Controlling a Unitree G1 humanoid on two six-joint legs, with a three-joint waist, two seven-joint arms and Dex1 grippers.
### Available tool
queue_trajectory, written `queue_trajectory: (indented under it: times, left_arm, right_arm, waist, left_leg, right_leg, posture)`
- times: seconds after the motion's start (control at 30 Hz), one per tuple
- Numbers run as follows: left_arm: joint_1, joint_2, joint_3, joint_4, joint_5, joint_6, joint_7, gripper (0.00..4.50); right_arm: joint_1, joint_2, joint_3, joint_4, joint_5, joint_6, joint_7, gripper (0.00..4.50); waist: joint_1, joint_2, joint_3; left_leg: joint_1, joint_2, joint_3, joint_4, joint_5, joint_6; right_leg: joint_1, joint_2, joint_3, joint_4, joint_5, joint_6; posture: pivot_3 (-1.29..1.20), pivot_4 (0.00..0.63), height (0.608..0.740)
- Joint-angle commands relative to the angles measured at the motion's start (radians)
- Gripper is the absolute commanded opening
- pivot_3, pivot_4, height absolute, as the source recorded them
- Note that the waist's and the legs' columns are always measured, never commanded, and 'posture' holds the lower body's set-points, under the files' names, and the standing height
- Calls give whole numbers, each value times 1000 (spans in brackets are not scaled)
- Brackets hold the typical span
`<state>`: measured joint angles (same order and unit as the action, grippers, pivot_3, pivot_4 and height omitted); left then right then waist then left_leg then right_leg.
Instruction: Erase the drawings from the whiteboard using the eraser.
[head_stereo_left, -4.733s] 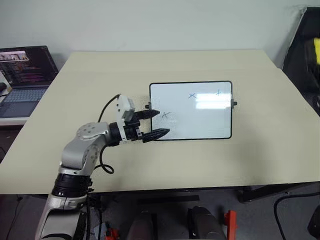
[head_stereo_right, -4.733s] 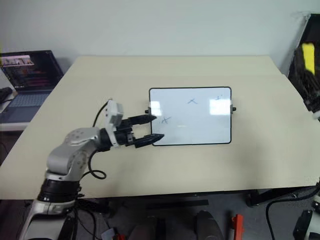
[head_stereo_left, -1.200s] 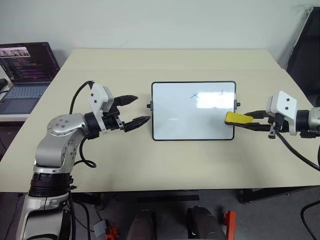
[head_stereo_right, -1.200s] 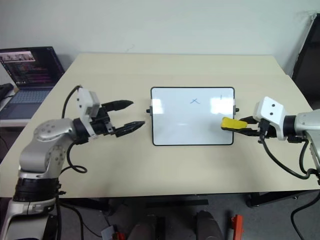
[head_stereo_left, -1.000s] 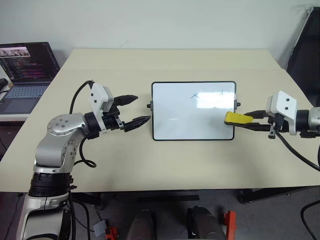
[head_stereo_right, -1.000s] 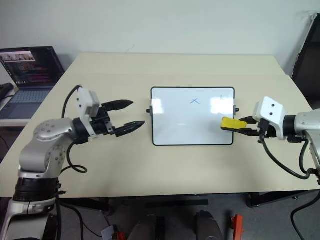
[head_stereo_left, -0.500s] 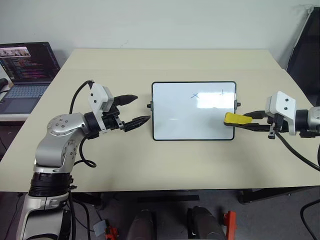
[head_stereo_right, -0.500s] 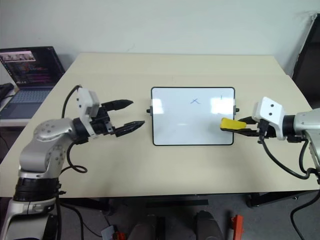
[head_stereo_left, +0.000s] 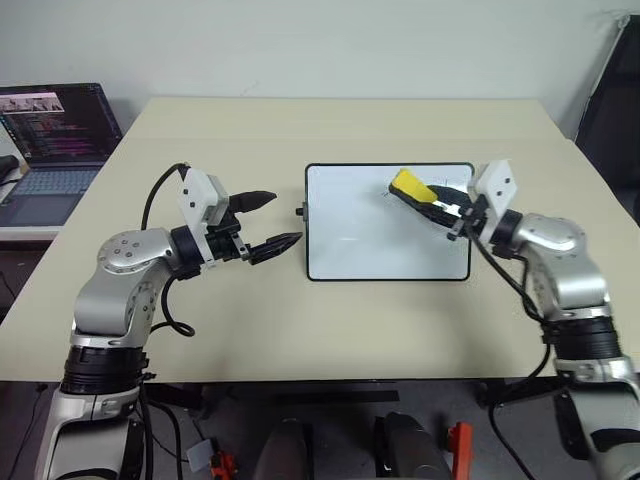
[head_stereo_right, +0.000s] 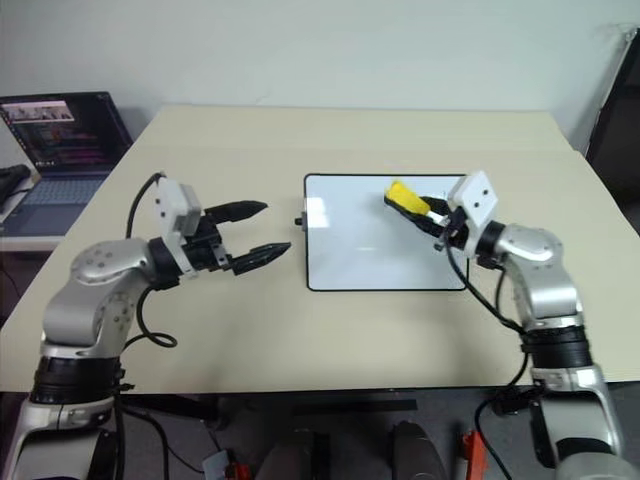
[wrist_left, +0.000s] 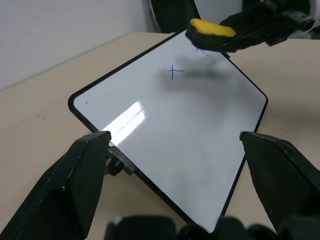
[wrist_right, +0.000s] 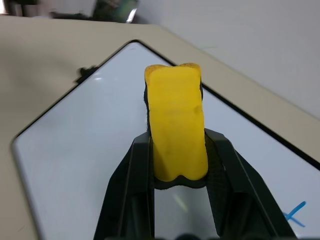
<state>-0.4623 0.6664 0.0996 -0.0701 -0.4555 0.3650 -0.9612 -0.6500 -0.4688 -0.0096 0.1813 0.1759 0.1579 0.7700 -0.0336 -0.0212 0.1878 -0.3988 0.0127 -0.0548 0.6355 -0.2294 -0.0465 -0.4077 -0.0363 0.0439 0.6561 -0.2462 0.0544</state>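
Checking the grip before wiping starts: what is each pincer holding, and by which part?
The right pincer clamps the yellow eraser by its rear end, the front sticking out over the whiteboard. The left pincer is open, holding nothing.

Counted one whiteboard (head_stereo_left: 388, 245), one yellow eraser (head_stereo_left: 410, 185), two blue crosses (wrist_left: 173, 71), one laptop (head_stereo_left: 55, 135), one table (head_stereo_left: 300, 320).

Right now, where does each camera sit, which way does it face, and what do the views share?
Left and right eye views: on the head, looking forward and down over the table; both arms show.
Left wrist view: along the open left gripper at the whiteboard, two blue crosses in sight.
Right wrist view: along the right gripper, clamped on the eraser.
Shared: all four views show the whiteboard and the yellow eraser above it.
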Motion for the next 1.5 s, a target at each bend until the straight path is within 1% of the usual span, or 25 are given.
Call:
queue_trajectory:
  times: [0.03, 0.17, 0.3, 0.43, 0.57, 0.67, 0.8, 0.87, 0.93, 1.07, 1.17, 1.3, 1.37, 1.4, 1.43, 1.5]
  left_arm:
    - [-1, 0, 7, -34, -5, -5, 5, 4500]
    - [-3, 2, 5, -34, -6, -3, 7, 4500]
    - [3, 4, 7, -43, -10, 1, 10, 4500]
    - [14, 5, 9, -52, -8, 6, 21, 4500]
    - [22, 6, 13, -63, -11, 10, 26, 4500]
    - [27, 6, 15, -71, -13, 13, 29, 4500]
    - [18, 3, 10, -60, -10, 10, 31, 4500]
    - [10, 1, 8, -52, -6, 5, 33, 4500]
    - [6, 2, 8, -48, -5, 4, 32, 4500]
    - [5, 3, 7, -50, -7, 5, 30, 4500]
    - [6, 2, 6, -53, -8, 7, 30, 4500]
    - [6, 7, 9, -49, -7, 5, 26, 4500]
    - [5, 11, 10, -44, -4, 2, 22, 4500]
    - [5, 14, 12, -41, -4, 1, 20, 4500]
    - [4, 19, 15, -37, -3, -1, 17, 4500]
    - [5, 28, 22, -33, -3, -4, 12, 4500]
  right_arm:
    - [-56, 60, 26, 77, -75, -115, -114, 994]
    - [-93, 100, 30, 191, -119, -181, -189, 994]
    - [-120, 110, 61, 317, -189, -228, -257, 994]
    - [-108, 113, 83, 382, -213, -240, -258, 994]
    - [-81, 102, 107, 395, -233, -224, -232, 994]
    - [-49, 104, 139, 361, -234, -202, -184, 994]
    - [23, 119, 228, 249, -211, -136, -35, 994]
    - [43, 122, 244, 221, -215, -115, -19, 994]
    - [43, 129, 239, 217, -221, -105, -45, 994]
    - [2, 139, 182, 237, -210, -73, -133, 994]
    - [-23, 114, 154, 263, -225, -86, -193, 994]
    - [-31, 76, 124, 244, -216, -89, -217, 994]
    - [8, 53, 136, 139, -157, -92, -106, 993]
    - [37, 45, 133, 48, -92, -68, -40, 993]
    - [61, 28, 124, -54, -24, -30, 22, 992]
    - [90, -21, 100, -207, 70, 58, 97, 990]
  waist:
    - [0, 0, 0]
    - [1, 0, 0]
    - [0, 0, 0]
    - [-3, 0, 0]
    - [-4, -1, -1]
    - [-6, -2, -2]
    - [-13, -3, -3]
    - [-22, -3, -3]
    - [-26, -3, -3]
    - [-25, -3, -3]
    - [-23, -3, -3]
    - [-15, -4, -3]
    - [-12, -4, -3]
    - [-9, -4, -3]
    - [-8, -4, -3]
    - [-8, -2, -1]
  left_leg:
    - [0, 0, 0, 0, 0, 0]
    - [0, 0, 0, 0, 0, 0]
    - [0, 0, 0, 0, 0, 0]
    - [2, 0, 0, 0, 0, 0]
    - [5, 0, 0, 1, 0, 0]
    - [7, 0, 0, 1, 0, 0]
    - [9, 0, 0, 2, 1, 0]
    - [10, 1, 0, 3, 1, 1]
    - [10, 1, 0, 4, 1, 1]
    - [10, 1, 0, 5, 2, 2]
    - [10, 1, 0, 7, 3, 3]
    - [10, 1, 0, 8, 3, 4]
    - [10, 1, 0, 8, 3, 4]
    - [9, 1, 0, 8, 3, 4]
    - [7, 1, -1, 7, 3, 4]
    - [1, 1, -1, 7, 3, 4]
  right_leg:
    - [-1, 0, 0, 1, 0, 0]
    - [-1, 0, 0, 2, 0, 0]
    - [-1, 0, 0, 3, 0, 0]
    - [0, 0, 0, 4, 0, -1]
    - [3, 0, 0, 5, 0, -1]
    - [4, 0, 1, 5, 0, -1]
    - [5, 1, 1, 7, 0, 0]
    - [5, 1, 2, 8, -1, 0]
    - [5, 2, 2, 8, -1, 1]
    - [6, 3, 2, 9, 0, 2]
    - [7, 3, 3, 8, 1, -1]
    - [8, 3, 2, 7, 1, -2]
    - [9, 3, 2, 6, 1, -2]
    - [8, 3, 2, 6, 1, -2]
    - [7, 3, 2, 6, 1, 0]
    - [1, 3, 1, 6, 2, 3]
  posture:
    - [0, 150, 740]
    - [0, 150, 740]
    - [0, 150, 740]
    - [0, 150, 740]
    - [0, 150, 740]
    - [0, 150, 740]
    - [0, 150, 740]
    - [0, 150, 740]
    - [0, 150, 740]
    - [0, 150, 740]
    - [0, 150, 740]
    - [0, 150, 740]
    - [0, 150, 740]
    - [0, 150, 740]
    - [0, 150, 740]
    - [0, 150, 740]
